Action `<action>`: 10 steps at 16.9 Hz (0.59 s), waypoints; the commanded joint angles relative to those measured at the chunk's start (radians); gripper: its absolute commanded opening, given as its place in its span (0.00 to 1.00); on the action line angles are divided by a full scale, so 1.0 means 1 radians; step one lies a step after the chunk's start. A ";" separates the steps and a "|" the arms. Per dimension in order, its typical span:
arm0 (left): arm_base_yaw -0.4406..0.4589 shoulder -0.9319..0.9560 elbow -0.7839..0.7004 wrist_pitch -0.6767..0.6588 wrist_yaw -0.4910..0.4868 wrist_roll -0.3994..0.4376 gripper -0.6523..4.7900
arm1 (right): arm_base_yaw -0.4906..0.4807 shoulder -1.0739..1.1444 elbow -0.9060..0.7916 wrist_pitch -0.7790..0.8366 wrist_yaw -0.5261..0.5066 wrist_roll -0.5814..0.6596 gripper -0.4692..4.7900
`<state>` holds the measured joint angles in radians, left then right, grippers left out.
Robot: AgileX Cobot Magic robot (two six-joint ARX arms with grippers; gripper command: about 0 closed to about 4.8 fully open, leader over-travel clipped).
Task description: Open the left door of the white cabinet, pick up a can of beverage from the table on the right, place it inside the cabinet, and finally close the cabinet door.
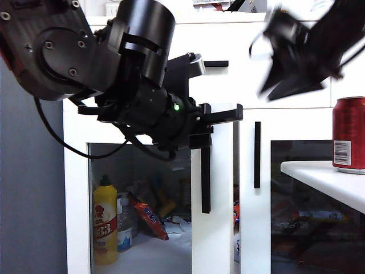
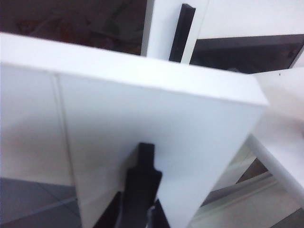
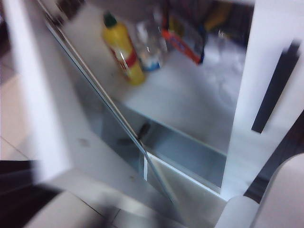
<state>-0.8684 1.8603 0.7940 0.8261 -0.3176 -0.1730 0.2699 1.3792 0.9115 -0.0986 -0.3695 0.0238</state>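
In front of the white cabinet (image 1: 75,188), towards its left half, the left hand (image 1: 225,114) sits level with the top of the left door (image 1: 215,228), just above that door's vertical black handle (image 1: 205,177). Its fingers are nearly closed. The left wrist view shows one dark finger (image 2: 142,185) lying against the white door panel, but I cannot tell whether anything is pinched. The door stands swung out from the cabinet, and a yellow bottle (image 1: 105,228) and some packets show on the floor inside.

Further right, high before the cabinet's drawer front, hangs the right hand (image 1: 291,77). It is too smeared to say whether it is spread or closed, and it carries nothing that I can see.

Right of the cabinet's doors and in front of them, the can of beverage (image 1: 349,134) stands upright on the tabletop (image 1: 319,178), near its edge and untouched.

The can is probably light if empty and modestly heavy if full. Its thin metal wall is stiff enough for a firm pinch but would dent under a hard one, and its smooth painted side is slippery. The best hold is likely across the cylinder at mid-height, with the fingers level and clear of the rim, so it neither tips nor slides out.
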 commanded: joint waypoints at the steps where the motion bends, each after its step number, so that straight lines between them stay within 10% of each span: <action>1: -0.006 -0.012 -0.002 0.028 0.007 -0.018 0.11 | 0.006 0.057 0.005 0.083 -0.019 -0.029 0.08; 10: -0.005 -0.010 -0.002 0.020 0.007 -0.018 0.11 | 0.065 0.138 0.028 0.100 -0.236 -0.021 0.08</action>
<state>-0.8688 1.8595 0.7929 0.8253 -0.3195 -0.1730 0.3202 1.5208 0.9356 -0.0090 -0.5503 0.0006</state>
